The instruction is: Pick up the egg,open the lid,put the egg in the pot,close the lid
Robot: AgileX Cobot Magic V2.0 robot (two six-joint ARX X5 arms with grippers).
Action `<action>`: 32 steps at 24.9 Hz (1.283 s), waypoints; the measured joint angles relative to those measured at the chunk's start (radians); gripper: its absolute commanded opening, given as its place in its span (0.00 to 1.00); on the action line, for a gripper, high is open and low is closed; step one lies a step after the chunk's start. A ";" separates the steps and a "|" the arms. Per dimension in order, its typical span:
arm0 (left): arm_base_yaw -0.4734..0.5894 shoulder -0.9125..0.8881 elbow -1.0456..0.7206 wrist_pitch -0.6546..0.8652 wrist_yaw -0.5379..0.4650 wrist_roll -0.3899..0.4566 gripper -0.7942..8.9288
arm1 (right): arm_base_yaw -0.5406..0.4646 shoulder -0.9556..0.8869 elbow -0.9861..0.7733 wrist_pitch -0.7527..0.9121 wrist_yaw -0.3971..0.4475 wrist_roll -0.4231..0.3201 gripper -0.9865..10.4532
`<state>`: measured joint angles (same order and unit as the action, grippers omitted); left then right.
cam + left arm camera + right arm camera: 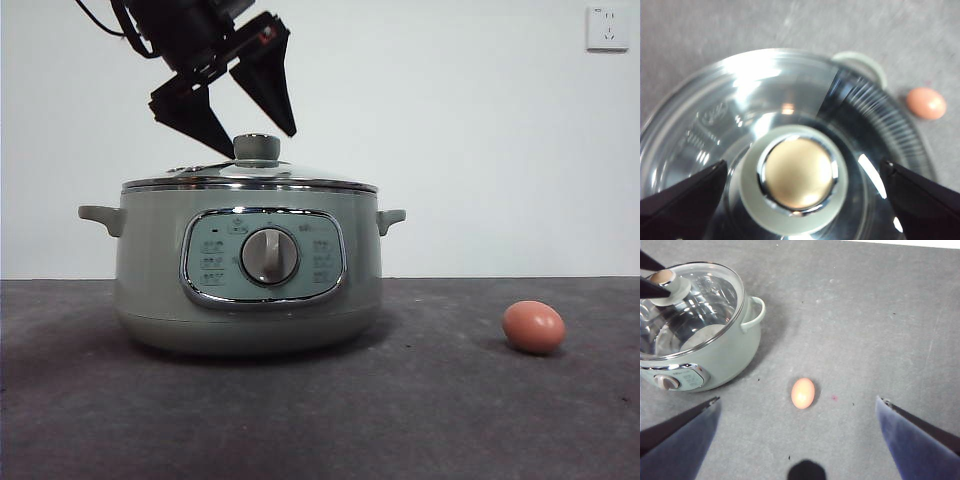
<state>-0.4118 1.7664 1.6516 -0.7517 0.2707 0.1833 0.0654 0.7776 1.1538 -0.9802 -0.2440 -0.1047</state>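
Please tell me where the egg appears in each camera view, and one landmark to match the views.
Front view: the egg lies low at the right, on the table.
Left wrist view: at the right edge, past the lid's rim.
Right wrist view: near the centre, between the right tool's jaws.
Shared landmark: the pot.

From my left wrist camera the lid (715,125) is blurred and runs off the frame, so I can't read the embossed marks on its glass. The pot (725,355) is cut by the right wrist picture's edge. In the front view the panel's printed icons are too small to read, and the left hand (240,118) loses its arm past the top edge.
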 measured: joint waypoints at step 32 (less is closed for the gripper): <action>0.011 -0.168 0.003 0.025 -0.032 0.006 0.07 | 0.000 0.070 0.000 -0.020 0.000 0.000 0.64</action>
<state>-0.4004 1.5986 1.6543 -0.7269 0.2386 0.1898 0.0654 0.8474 1.1538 -1.0004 -0.2443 -0.1047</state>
